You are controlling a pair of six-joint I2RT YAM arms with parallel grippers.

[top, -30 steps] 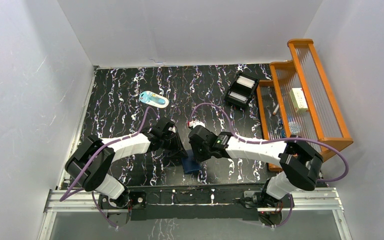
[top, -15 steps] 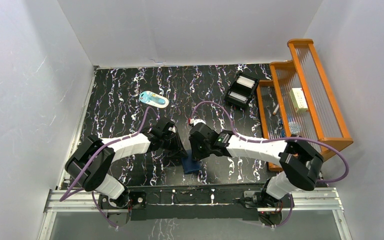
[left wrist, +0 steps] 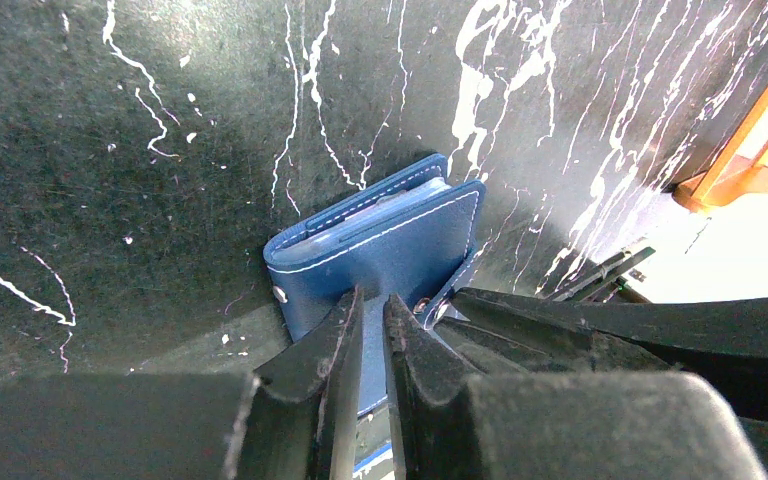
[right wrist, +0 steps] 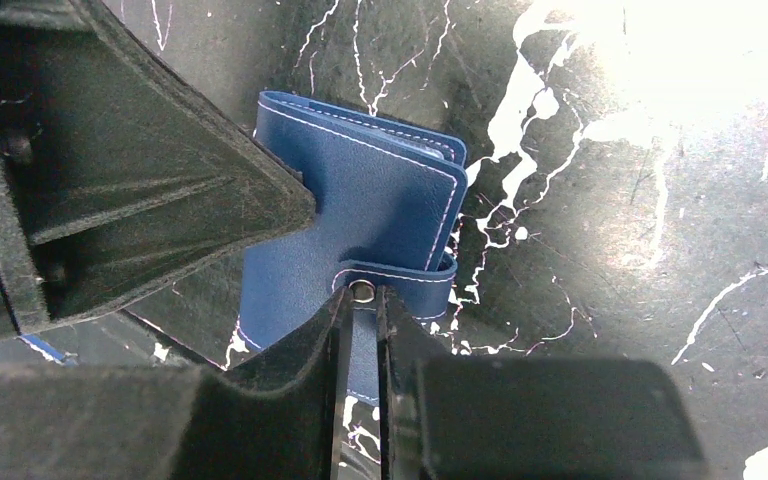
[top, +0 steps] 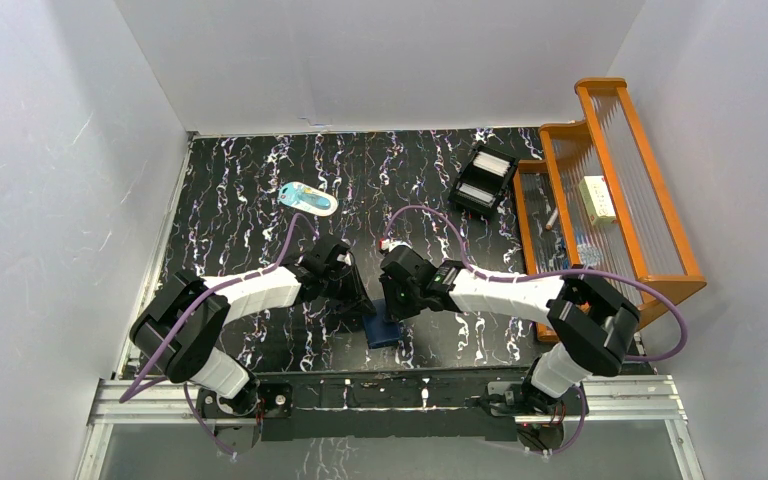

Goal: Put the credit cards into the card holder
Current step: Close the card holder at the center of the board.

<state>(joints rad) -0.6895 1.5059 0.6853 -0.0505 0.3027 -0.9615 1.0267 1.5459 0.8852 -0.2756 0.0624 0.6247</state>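
Observation:
The card holder (top: 384,330) is a navy-blue wallet lying folded near the table's front edge, between my two grippers. Pale edges that look like credit cards (left wrist: 400,203) show between its covers in the left wrist view. My left gripper (left wrist: 371,297) points down onto the blue cover (left wrist: 380,250), its jaws slightly apart with the cover showing between them. My right gripper (right wrist: 362,292) has its tips at the metal snap of the tab (right wrist: 400,275), which wraps round the holder's (right wrist: 360,200) edge. Its jaws stand a thin slit apart. The left fingers (right wrist: 160,200) fill the left of that view.
A pale-blue-and-white oval item (top: 308,198) lies at the back left. A small black box tray (top: 484,180) with two white rectangles sits at the back right, beside an orange wooden rack (top: 610,190). The metal rail (top: 390,395) runs just in front of the holder.
My right wrist has shifted slightly right and its jaws have narrowed a little. The left arm and the holder have not moved.

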